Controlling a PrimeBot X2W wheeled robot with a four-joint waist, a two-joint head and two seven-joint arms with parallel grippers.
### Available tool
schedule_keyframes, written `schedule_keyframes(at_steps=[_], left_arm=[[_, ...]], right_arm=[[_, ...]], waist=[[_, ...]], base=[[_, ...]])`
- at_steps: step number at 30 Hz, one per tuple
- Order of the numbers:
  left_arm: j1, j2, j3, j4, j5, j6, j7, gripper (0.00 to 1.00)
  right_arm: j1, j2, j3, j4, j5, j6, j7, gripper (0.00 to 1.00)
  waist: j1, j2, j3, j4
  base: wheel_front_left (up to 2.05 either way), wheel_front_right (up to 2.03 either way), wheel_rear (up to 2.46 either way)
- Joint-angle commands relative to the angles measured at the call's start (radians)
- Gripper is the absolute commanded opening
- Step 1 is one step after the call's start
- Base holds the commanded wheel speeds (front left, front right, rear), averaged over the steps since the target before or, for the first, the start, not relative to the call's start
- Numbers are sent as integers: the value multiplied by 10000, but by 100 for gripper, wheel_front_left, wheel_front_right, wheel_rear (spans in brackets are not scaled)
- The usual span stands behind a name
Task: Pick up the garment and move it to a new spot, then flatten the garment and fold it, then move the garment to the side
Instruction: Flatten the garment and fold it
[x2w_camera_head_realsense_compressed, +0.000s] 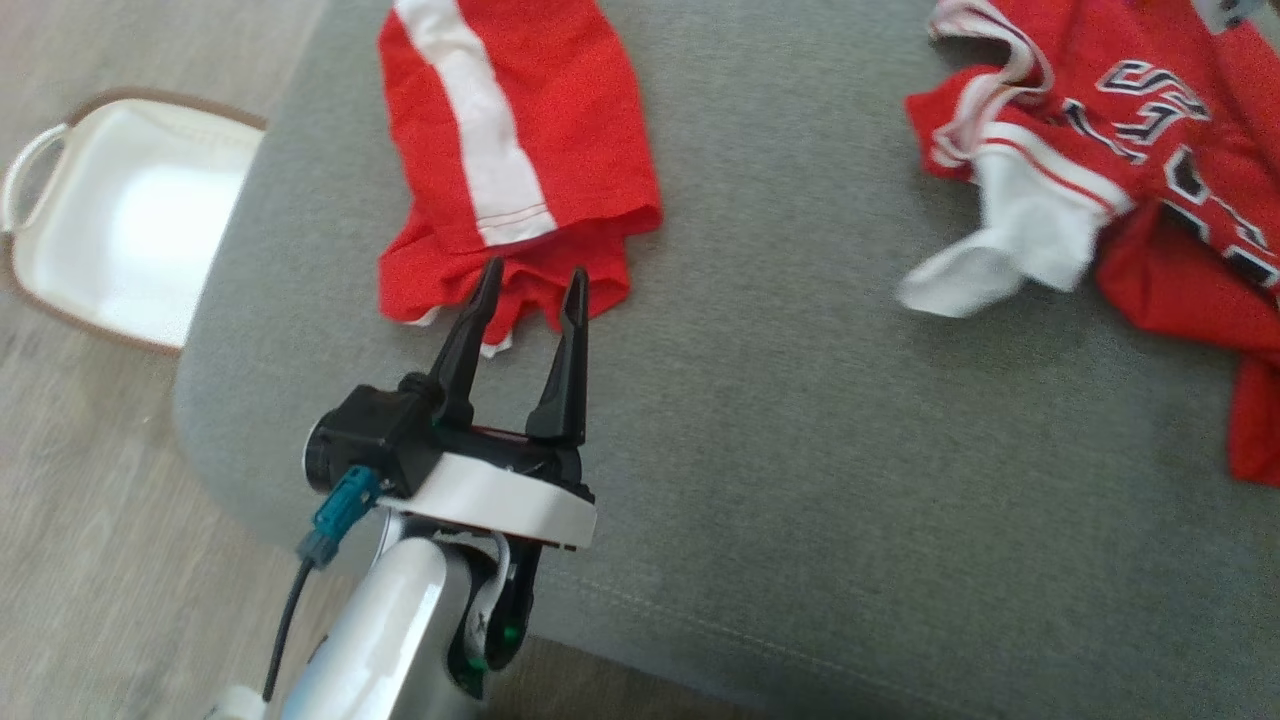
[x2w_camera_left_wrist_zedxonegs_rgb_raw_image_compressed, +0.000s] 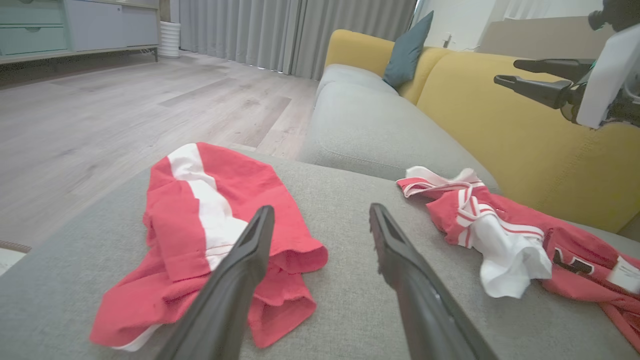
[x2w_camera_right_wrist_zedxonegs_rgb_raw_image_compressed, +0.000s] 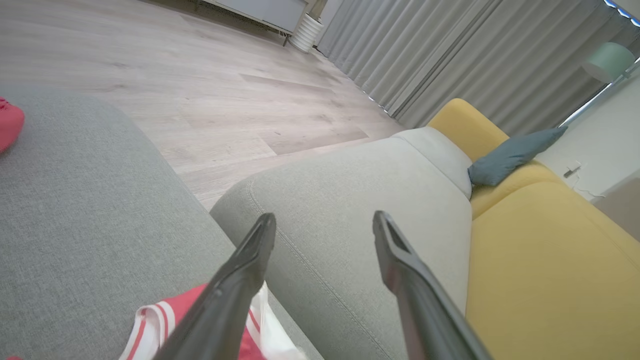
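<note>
Red shorts with a white stripe (x2w_camera_head_realsense_compressed: 520, 150) lie crumpled on the grey cushion (x2w_camera_head_realsense_compressed: 800, 420), also seen in the left wrist view (x2w_camera_left_wrist_zedxonegs_rgb_raw_image_compressed: 210, 235). A red and white jersey with dark lettering (x2w_camera_head_realsense_compressed: 1150, 150) lies bunched to the right (x2w_camera_left_wrist_zedxonegs_rgb_raw_image_compressed: 500, 225). My left gripper (x2w_camera_head_realsense_compressed: 535, 280) is open, its fingertips in the air above and short of the shorts, nothing between them (x2w_camera_left_wrist_zedxonegs_rgb_raw_image_compressed: 321, 210). My right gripper (x2w_camera_right_wrist_zedxonegs_rgb_raw_image_compressed: 324, 216) is open and held in the air above the jersey's white-trimmed edge (x2w_camera_right_wrist_zedxonegs_rgb_raw_image_compressed: 165, 320); the left wrist view shows it (x2w_camera_left_wrist_zedxonegs_rgb_raw_image_compressed: 507, 71) before the yellow backrest.
A white basket with a brown rim (x2w_camera_head_realsense_compressed: 120, 230) stands on the wooden floor (x2w_camera_head_realsense_compressed: 60, 500) left of the cushion. A second grey seat (x2w_camera_left_wrist_zedxonegs_rgb_raw_image_compressed: 365, 120), a yellow sofa back (x2w_camera_left_wrist_zedxonegs_rgb_raw_image_compressed: 500, 115) and a blue pillow (x2w_camera_left_wrist_zedxonegs_rgb_raw_image_compressed: 407, 50) lie beyond.
</note>
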Motion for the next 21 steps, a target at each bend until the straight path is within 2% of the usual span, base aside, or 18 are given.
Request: schedule_keyframes(at_steps=[1,12,21], left_arm=[[-400,45,358,-363,42,39,-61,100],[-446,45,809,-266,325,-60,-61,100],[-32,45,1218,-186,576,-117,-61,100]], right_arm=[[-528,77,71,-16,169,-7,-220,100],[-522,429,918,680,1436,-7,-1299,100],[776,566,463,250,2824,-7,-2143,100]], waist=[[-1,0,-37,-296],[-1,0,-613,-1558],[-1,0,-1510,-2567]], base=[[0,0,0],[0,0,0],[0,0,0]])
